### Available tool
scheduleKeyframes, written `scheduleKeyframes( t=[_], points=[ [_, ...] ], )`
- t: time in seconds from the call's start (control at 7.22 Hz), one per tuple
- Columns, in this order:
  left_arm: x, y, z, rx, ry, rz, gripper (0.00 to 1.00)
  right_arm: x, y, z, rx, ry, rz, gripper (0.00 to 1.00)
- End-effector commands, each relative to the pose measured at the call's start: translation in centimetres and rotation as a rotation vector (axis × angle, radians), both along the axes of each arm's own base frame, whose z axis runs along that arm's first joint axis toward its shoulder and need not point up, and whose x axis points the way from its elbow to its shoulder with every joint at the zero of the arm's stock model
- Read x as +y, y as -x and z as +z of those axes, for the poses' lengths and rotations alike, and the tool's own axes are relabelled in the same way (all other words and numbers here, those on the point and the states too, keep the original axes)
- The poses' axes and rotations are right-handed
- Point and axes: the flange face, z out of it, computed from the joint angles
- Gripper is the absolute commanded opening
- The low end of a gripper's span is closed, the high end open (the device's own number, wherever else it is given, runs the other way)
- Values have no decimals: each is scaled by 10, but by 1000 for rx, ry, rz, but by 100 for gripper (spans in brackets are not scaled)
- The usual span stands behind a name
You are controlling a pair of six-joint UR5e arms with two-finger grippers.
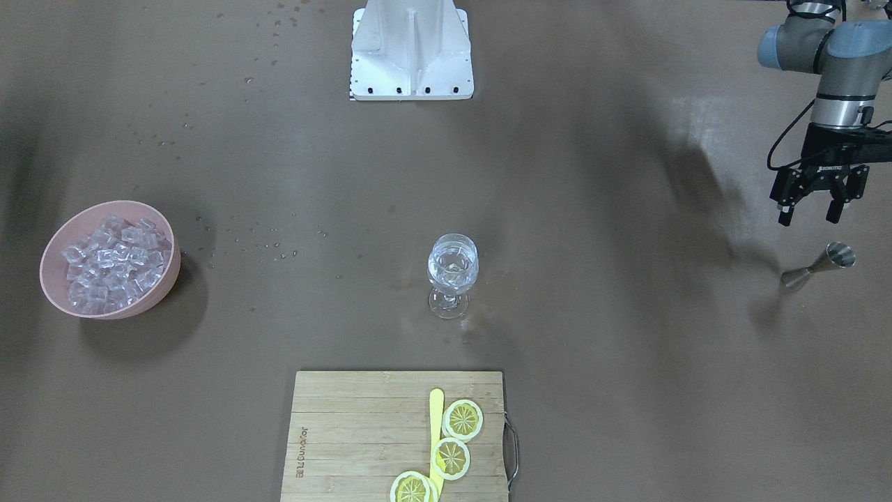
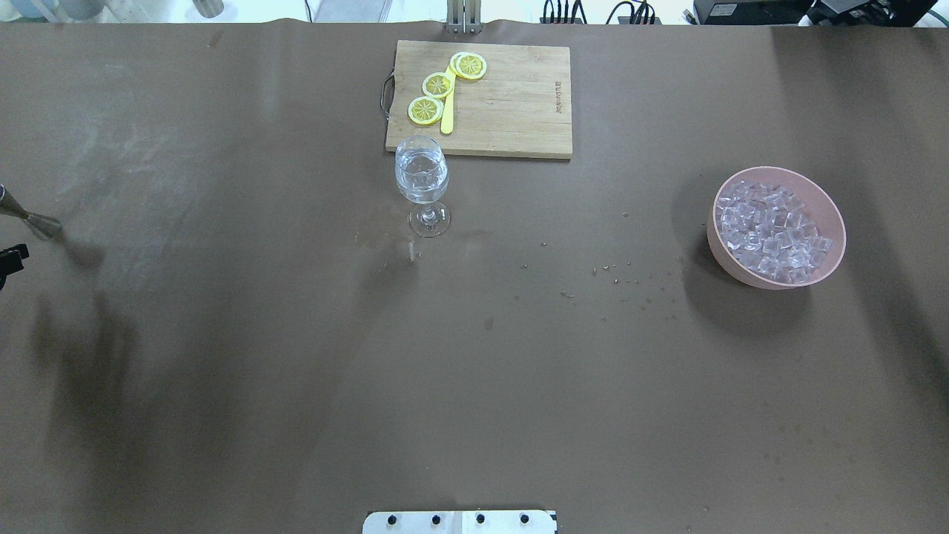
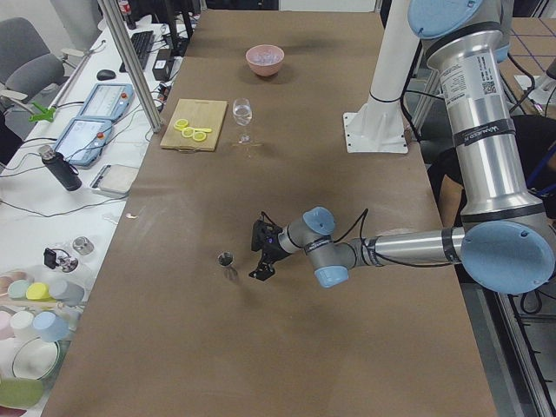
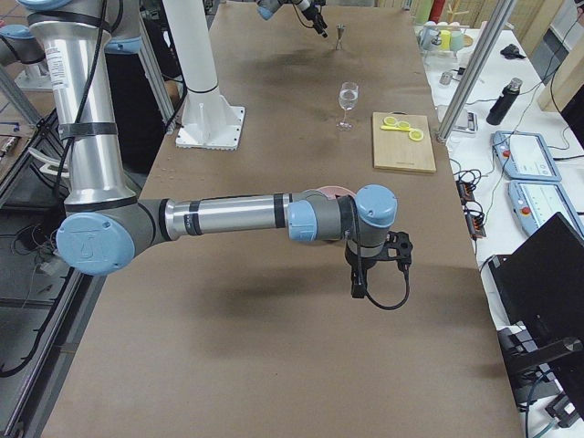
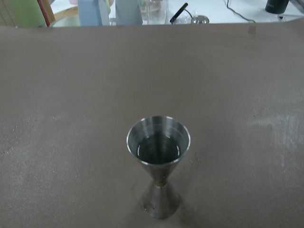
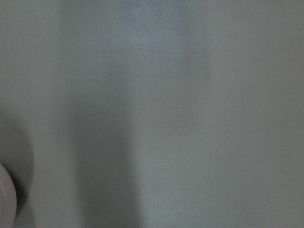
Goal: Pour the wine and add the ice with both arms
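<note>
The left gripper (image 1: 808, 217) is hanging with its jaws apart just beside the steel jigger (image 1: 817, 267), at the far left end of the counter (image 1: 627, 348) on the robot's own left. It is not touching the jigger. Judging from this, the step in hand is taking up the jigger for the pour.

The jigger is standing upright with its long axis vertical and its wider cup opening upward. A shallow pool of clear liquid (image 5: 158, 148) is lying inside. In the left wrist view it is sitting centred ahead of the camera. To do this well, the gripper should be closing on the narrow waist, where the two cones meet, and not on the flared rim. It should be squeezing squarely so the jigger is not tipping or twisting. During the carry the axis should be staying vertical, with any tilt coming only over the glass mouth.

The wine glass (image 1: 453, 268) is standing upright mid-counter, well apart from the jigger, stem down and mouth up, with clear contents in the bowl.

The ice (image 1: 111, 261) is lying heaped in the pink bowl (image 1: 171, 275) at the right end, the cubes pointing no single way. The right gripper (image 4: 370, 274) is hanging near that bowl, and its jaws are apart.
</note>
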Motion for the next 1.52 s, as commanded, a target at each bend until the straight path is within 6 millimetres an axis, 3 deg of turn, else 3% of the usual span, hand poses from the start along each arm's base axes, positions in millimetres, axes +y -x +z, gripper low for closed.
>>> scheduleKeyframes(
  t=[0.0, 0.55, 0.69, 1.11, 1.39],
  points=[
    [3, 16, 2, 16, 60, 96, 96, 12, -2, 14, -1, 4, -23, 100],
    [-15, 69, -32, 9, 148, 217, 96, 18, -12, 20, 7, 10, -7, 100],
    [-24, 91, -40, 12, 177, 239, 96, 18, -11, 20, 9, 11, -8, 100],
    [-69, 149, -68, -102, 238, 300, 96, 18, -12, 20, 10, 9, -7, 100],
    [-87, 193, -62, -204, 301, 399, 96, 18, -12, 20, 12, 12, -6, 100]
  ],
)
